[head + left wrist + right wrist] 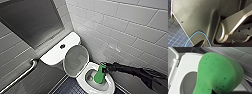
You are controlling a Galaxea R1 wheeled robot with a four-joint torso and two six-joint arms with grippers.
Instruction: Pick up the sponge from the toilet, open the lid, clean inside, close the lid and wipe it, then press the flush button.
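Now the right fingers (106, 67) are clamping the sponge (99, 75), its long axis lying nearly flat, free end reaching out over the bowl (81, 80) opening

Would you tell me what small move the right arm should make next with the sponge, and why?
Probably a short sweep of the sponge along the seat. The lid stands open, and the right gripper holds the sponge nearly flat above the seat and bowl opening, so it seems placed for wiping. Whether it touches the porcelain I cannot tell.
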